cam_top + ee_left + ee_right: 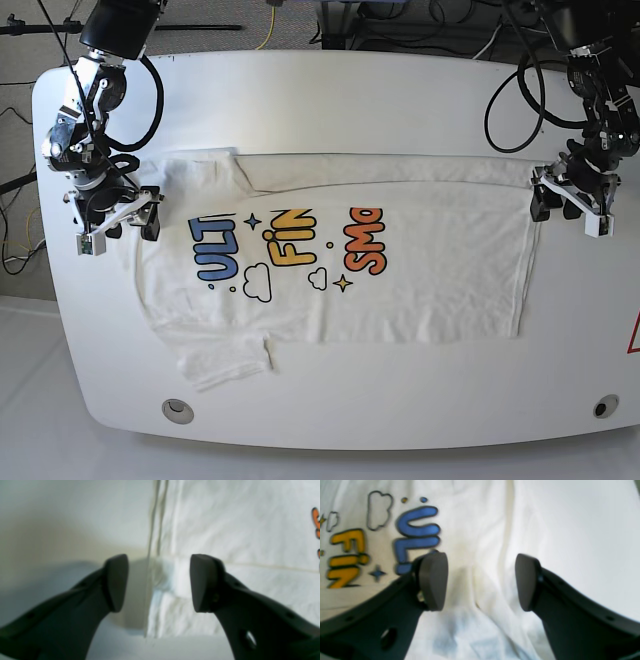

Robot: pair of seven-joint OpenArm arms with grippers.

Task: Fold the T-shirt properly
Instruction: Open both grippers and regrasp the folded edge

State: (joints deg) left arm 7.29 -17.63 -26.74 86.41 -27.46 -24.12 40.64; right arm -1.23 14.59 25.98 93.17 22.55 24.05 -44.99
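Observation:
The white T-shirt (pixel 420 270) lies flat on the table with its print facing up, and its far long edge is turned over into a strip. At the hem end, my left gripper (pixel 557 205) hangs over the far corner. In the left wrist view that left gripper (pixel 159 582) is open, and the T-shirt (pixel 237 530) edge lies under the gap. My right gripper (pixel 120 225) is over the far shoulder end. Seen from its own wrist, the right gripper (pixel 481 582) is open above wrinkled T-shirt (pixel 475 530) cloth beside the blue letters. Neither holds anything.
The white table (pixel 400 100) has rounded corners and a front edge close to the shirt. One sleeve (pixel 225 362) sticks out toward the front. Round holes (pixel 178 408) sit near both front corners. Cables hang behind the table's far edge.

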